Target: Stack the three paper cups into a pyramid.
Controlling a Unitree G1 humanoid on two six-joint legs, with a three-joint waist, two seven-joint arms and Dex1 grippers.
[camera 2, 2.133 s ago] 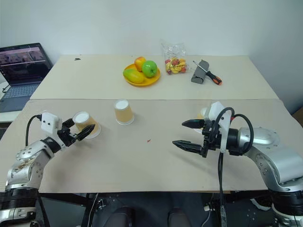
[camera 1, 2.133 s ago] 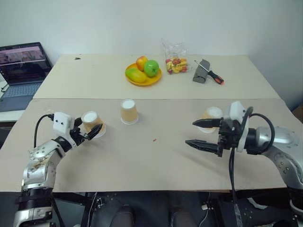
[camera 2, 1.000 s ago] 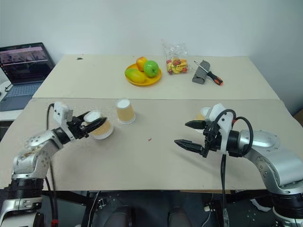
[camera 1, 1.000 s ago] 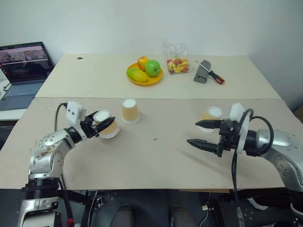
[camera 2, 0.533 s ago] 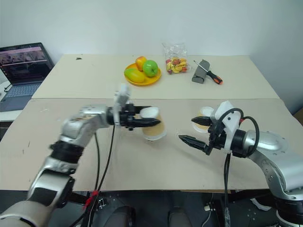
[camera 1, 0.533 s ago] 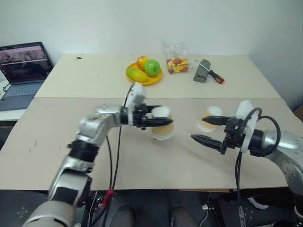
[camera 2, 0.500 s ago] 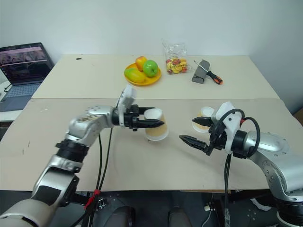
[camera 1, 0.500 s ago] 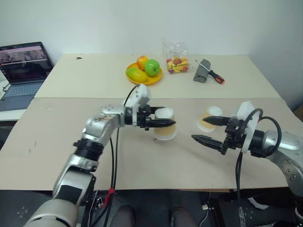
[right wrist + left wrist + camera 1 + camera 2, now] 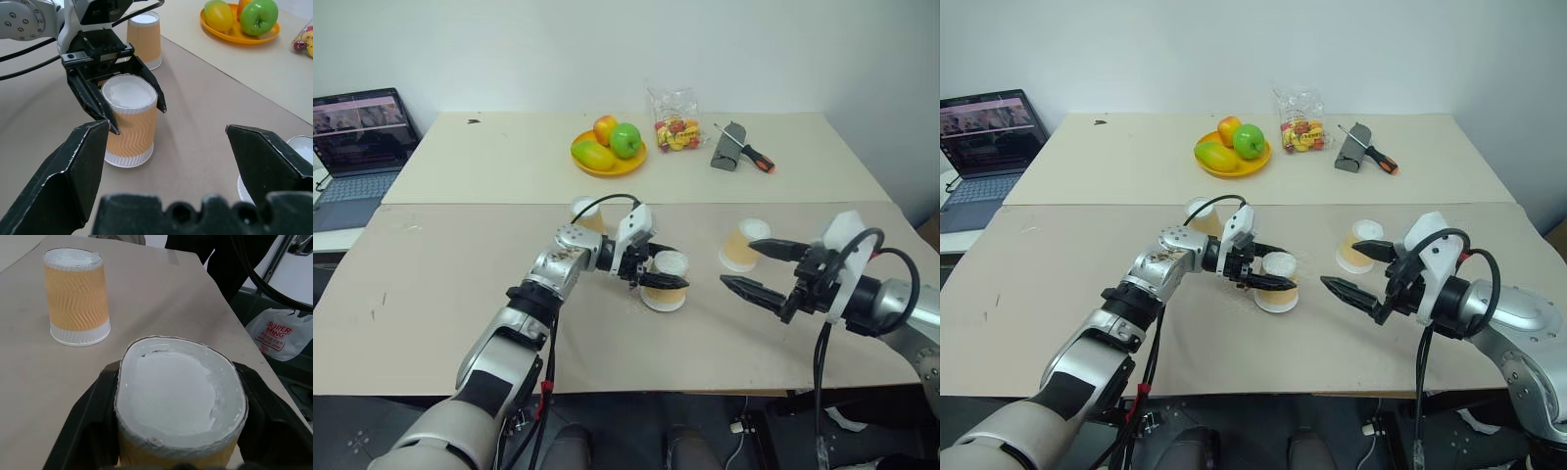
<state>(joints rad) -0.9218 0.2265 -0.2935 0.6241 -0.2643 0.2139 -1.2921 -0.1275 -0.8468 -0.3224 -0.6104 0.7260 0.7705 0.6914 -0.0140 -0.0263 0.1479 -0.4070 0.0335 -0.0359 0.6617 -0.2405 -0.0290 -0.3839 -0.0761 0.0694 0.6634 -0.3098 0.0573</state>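
Three tan paper cups stand upside down on the table. The middle cup stands between the fingers of my left gripper, which reaches in from the left; its fingers lie close along both sides of the cup, spread open. A second cup stands behind my left forearm. The third cup is right of centre, just beyond my right gripper, which is wide open with nothing held. The three cups stand apart, none on another, with no pyramid formed.
At the back of the table are an orange plate of fruit, a clear bag of sweets, and a grey block with a screwdriver. A laptop sits off the table's left side.
My left arm carried its cup from the table's left side to the middle and set it down. Its fingers have spread apart. The right gripper stayed open, hardly moving.
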